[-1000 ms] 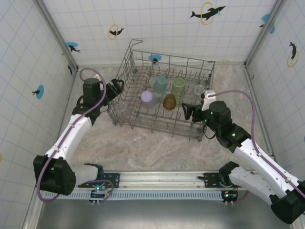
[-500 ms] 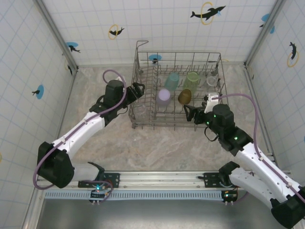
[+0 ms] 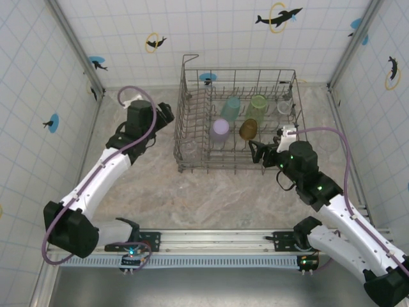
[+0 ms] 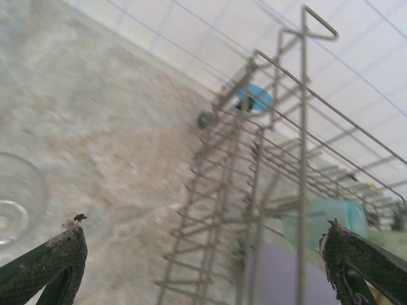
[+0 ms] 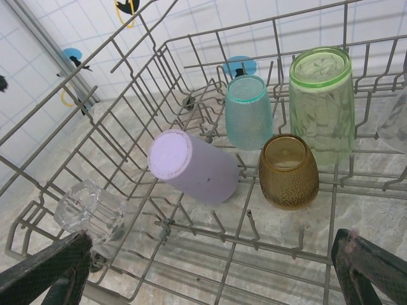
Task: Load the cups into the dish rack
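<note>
- Top view: the dish rack point(image 3: 181, 121) stands mid-bench point(image 3: 211, 198), toward the far edge, with coloured cups inside. The left gripper point(image 3: 167, 114) hangs just outside the rack's left wall. The right gripper point(image 3: 255, 152) sits at the rack's near edge, toward its right corner.
- Left wrist view: the fingers are spread wide with nothing between them. The rack's left wall rises ahead and to the right. At the picture's left edge, on the bench, shows a clear round rim point(image 4: 13, 203) (most likely a clear cup outside the rack, though it is cut off). It lies to the left of the claw, just beside the left finger and apart from it. I judge its mouth faces up, which would make its long axis upright, but I cannot tell for sure.
- Right wrist view: these fingers are also spread wide and empty, aimed into the rack from its near edge. The teal cup point(image 5: 248, 111) and lime green cup point(image 5: 321, 105) stand on end toward the far edge. The lavender cup point(image 5: 197, 166) lies tilted on its side mid-rack, base toward the camera. The amber cup point(image 5: 288, 170) leans just to its right. A clear cup point(image 5: 89, 213) sits in the near left corner.
- Judgement: if that rim is a cup, the left arm is the nearer one. The move would turn on swinging left, away from the rack, to bring the fingers either side of it.
</note>
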Controlling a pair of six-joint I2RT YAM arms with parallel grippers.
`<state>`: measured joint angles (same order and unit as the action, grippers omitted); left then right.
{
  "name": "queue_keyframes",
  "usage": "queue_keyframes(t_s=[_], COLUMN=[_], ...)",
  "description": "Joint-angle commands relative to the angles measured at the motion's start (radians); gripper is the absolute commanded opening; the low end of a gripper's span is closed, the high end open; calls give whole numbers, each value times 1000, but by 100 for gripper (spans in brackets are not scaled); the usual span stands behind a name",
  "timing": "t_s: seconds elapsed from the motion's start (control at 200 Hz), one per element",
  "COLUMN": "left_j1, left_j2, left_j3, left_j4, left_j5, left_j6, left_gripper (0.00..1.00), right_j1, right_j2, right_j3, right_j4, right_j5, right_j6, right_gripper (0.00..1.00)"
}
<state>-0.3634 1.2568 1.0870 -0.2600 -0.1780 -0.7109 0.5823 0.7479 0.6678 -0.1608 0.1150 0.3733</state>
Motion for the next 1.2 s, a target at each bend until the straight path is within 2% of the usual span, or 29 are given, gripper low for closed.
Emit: queue_keyframes(t_s=[0.0, 0.135, 0.37, 0.721, 0.981, 1.196], left_j1=[78, 166, 232, 241, 243, 248], left_j2=[-16, 24, 129, 285, 423, 474], left_j3=[37, 53, 65, 120, 191, 182], left_j4=[-69, -109, -128, -143, -221, -206], left_j5=[-14, 50, 130, 164, 97, 100], left_j6=[65, 98, 136, 198, 251, 264], left_gripper=[98, 98, 98, 97, 86, 71], right_j1=[-6, -8, -9, -11, -12, -13], right_j2=[8, 19, 29, 11, -7, -2], right_j3=[17, 21, 27, 28, 21, 31], right_j4=[-4, 0, 0, -21, -34, -42], right_j5=[0, -5, -9, 3, 17, 17], right_j6=[-5, -3, 2, 8, 14, 13], right_gripper=[100, 100, 100, 100, 100, 100])
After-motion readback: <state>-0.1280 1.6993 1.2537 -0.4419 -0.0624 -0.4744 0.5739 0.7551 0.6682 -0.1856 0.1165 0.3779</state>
